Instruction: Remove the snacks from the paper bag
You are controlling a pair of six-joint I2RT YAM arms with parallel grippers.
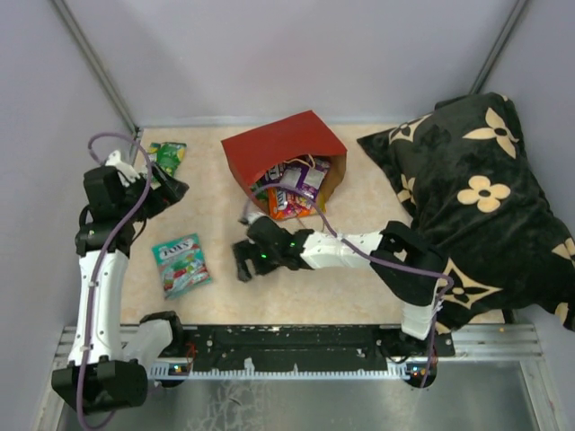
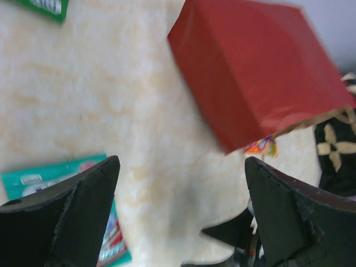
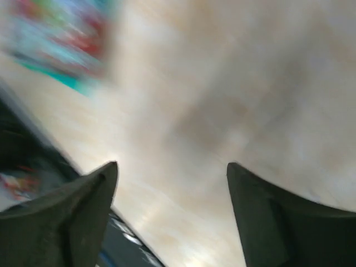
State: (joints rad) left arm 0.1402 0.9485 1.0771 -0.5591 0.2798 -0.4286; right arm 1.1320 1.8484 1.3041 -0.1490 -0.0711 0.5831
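The paper bag (image 1: 283, 148) lies on its side, red outside up, with its mouth toward the front right. Several snacks (image 1: 292, 184) in purple and orange show in the mouth. A green packet (image 1: 169, 154) lies at the far left, and a teal packet (image 1: 182, 265) lies on the table nearer the front. My right gripper (image 1: 241, 265) hovers between the bag mouth and the teal packet, open with nothing in it (image 3: 172, 167). My left gripper (image 1: 171, 190) stands open left of the bag (image 2: 261, 72), with bare table between its fingers (image 2: 181, 167).
A large black pillow with cream flowers (image 1: 476, 197) fills the right side of the table. Grey walls close in the back and sides. The black rail with the arm bases (image 1: 296, 346) runs along the front edge.
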